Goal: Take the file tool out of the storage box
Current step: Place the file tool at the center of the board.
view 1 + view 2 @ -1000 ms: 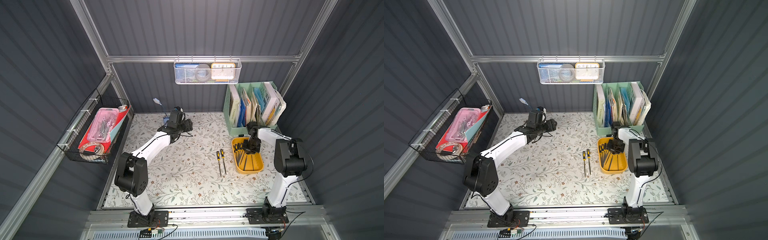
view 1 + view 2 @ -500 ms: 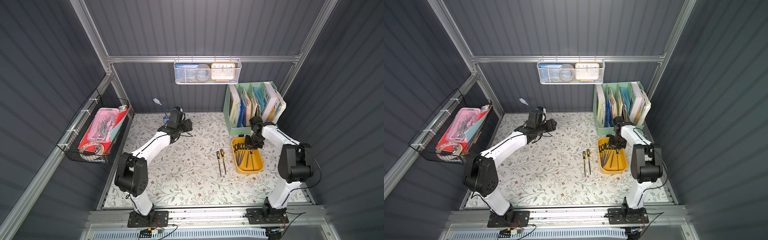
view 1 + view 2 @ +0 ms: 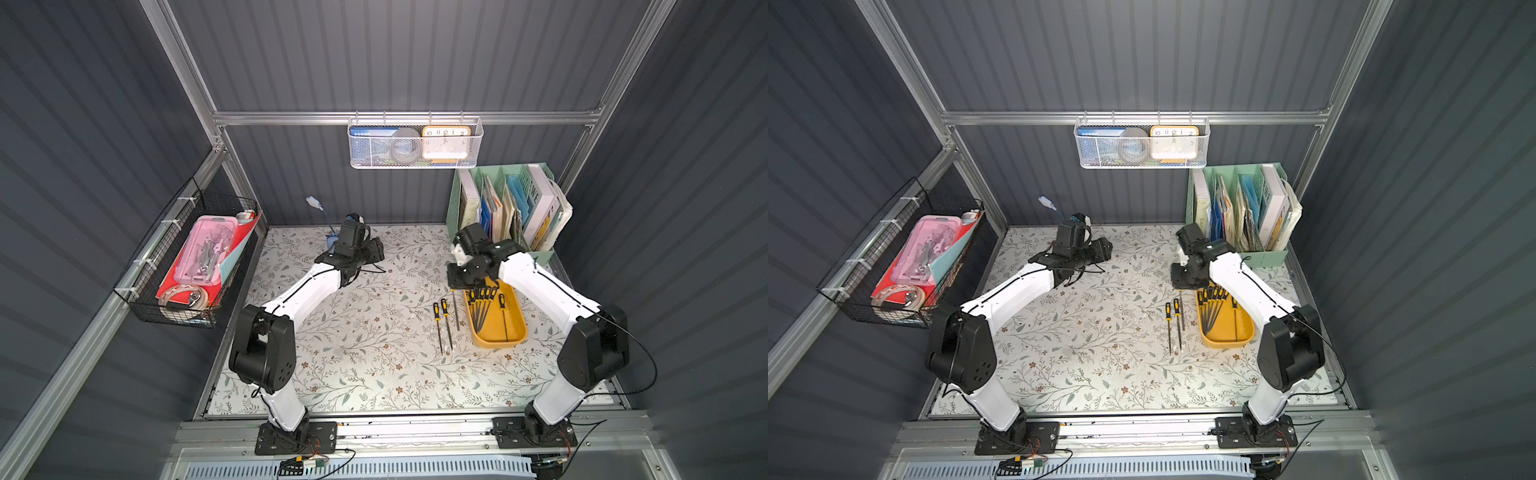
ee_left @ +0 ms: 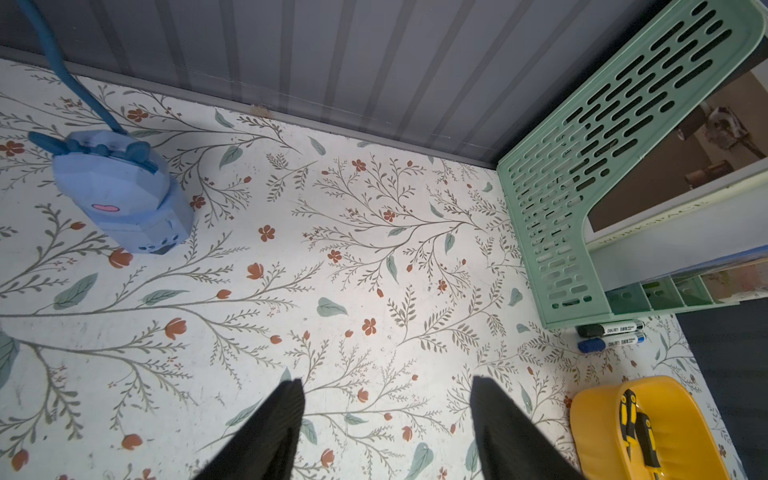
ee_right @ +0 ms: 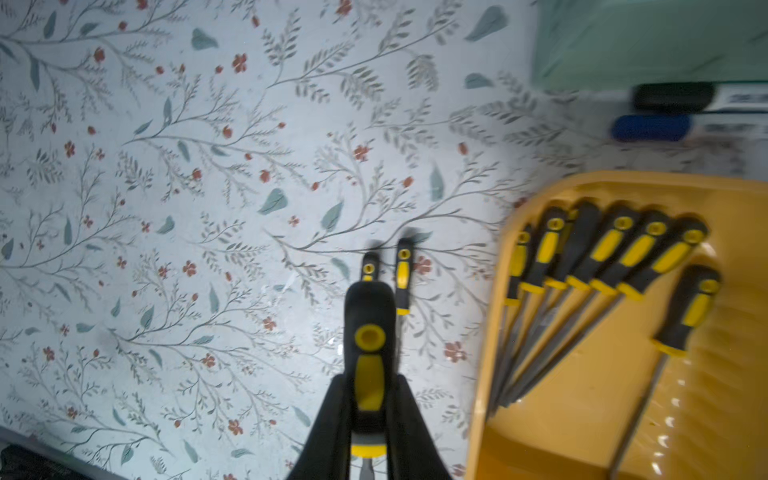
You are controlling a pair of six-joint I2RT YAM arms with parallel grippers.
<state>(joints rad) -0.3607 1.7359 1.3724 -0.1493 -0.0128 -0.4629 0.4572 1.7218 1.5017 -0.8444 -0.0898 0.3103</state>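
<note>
The right gripper (image 5: pixel 370 399) is clamped on a black-and-yellow-handled metal file (image 5: pixel 370 332), now outside the shallow mustard-yellow plastic storage box (image 3: pixel 515 328), at its ten o'clock in both top views. Next, probably: lay it beside the two other files (image 5: pixel 402 270) and let go (the left gripper (image 4: pixel 386 382) has its fingers apart, empty).

Grey ribbed walls (image 3: pixel 395 54), floral tabletop (image 3: pixel 365 361)

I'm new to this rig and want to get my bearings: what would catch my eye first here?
The mustard-yellow storage box at the table's right, holding a fan of black-and-yellow files, stands out first. Beside it the right gripper is shut on one file over the floral mat, near two files lying there. A pink case sits in the left wall's wire basket.
</note>
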